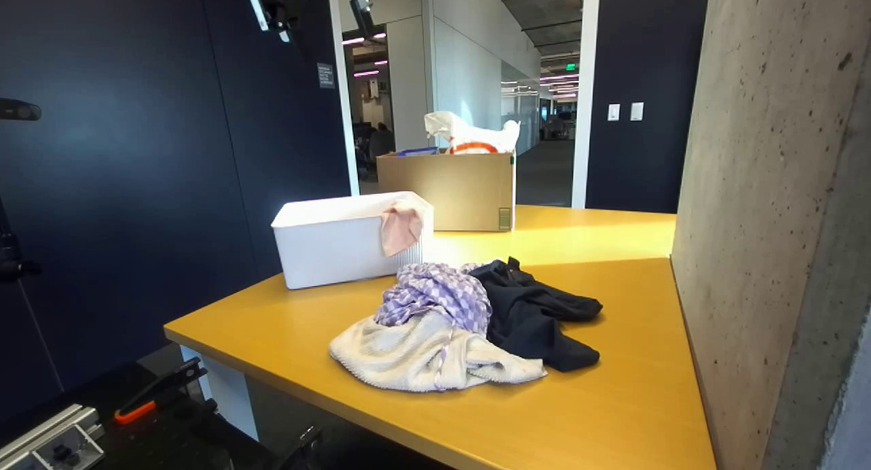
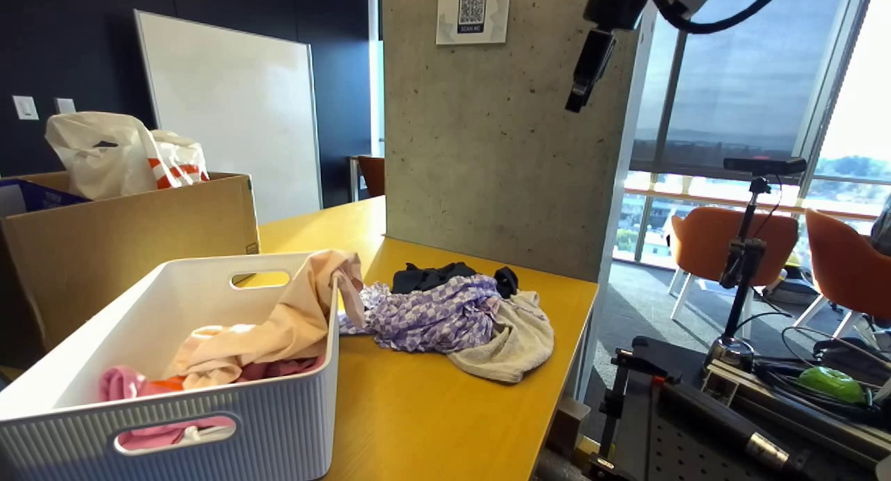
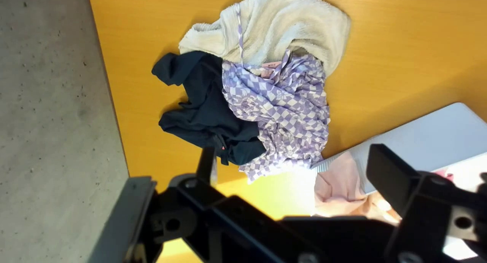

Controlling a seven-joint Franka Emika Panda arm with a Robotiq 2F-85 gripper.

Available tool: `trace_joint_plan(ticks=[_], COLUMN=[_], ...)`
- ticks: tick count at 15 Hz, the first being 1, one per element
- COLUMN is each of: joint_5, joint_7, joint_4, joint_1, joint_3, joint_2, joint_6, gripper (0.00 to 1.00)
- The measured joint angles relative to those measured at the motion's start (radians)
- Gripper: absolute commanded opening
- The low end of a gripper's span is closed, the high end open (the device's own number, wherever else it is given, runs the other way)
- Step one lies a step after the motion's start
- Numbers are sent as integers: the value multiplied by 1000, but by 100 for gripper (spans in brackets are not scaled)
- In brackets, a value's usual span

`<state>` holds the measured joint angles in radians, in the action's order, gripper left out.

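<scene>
Pincer [image 3: 293,166], black and two-fingered, its fingers spread wide with nothing between them; both exterior views show it raised well above the smooth yellow counter [image 2: 431,425]. Nearest to it, seen beyond the fingertips in the wrist view, lies a loose heap of three cloths on that surface: a crinkled garment in purple-and-white checks [image 3: 285,110], a cream towel-like cloth with a ribbed edge [image 3: 289,27] and a rumpled blackish garment [image 3: 209,107]. The checked piece touches both neighbours, and its thin strap [image 3: 240,31] runs across the cream one. Just beside the heap stands a white rectangular plastic basket with ribbed walls [image 2: 285,425], containing pink cloth [image 2: 125,383]; a peach-coloured fabric [image 2: 278,335] drapes over its rim. Near the basket stands a brown cardboard box [image 1: 449,191]. A grey concrete pillar [image 3: 57,122] borders the blackish garment's side.

Handling, as judged: a raised, bunched fold of the checked garment offers the surest hold, the fingers best straddling a ridge rather than pressing on flat cloth. A straight, gentle descent should spare the tips from scraping. Because the pieces overlap, a slow lift would reveal whether the strap drags the cream cloth along.
</scene>
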<state>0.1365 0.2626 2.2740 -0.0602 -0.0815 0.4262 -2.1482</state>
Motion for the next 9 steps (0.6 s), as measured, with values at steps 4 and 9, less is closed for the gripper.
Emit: trace_joint_plan(ticks=[4,9], joint_5=[-13,33], joint_7=[163,229], joint_4=[-215,-421], joint_1=[20,21], joint_3=[-28,2], joint_2=[-253,-589], joint_6=[105,76], gripper=[100,100])
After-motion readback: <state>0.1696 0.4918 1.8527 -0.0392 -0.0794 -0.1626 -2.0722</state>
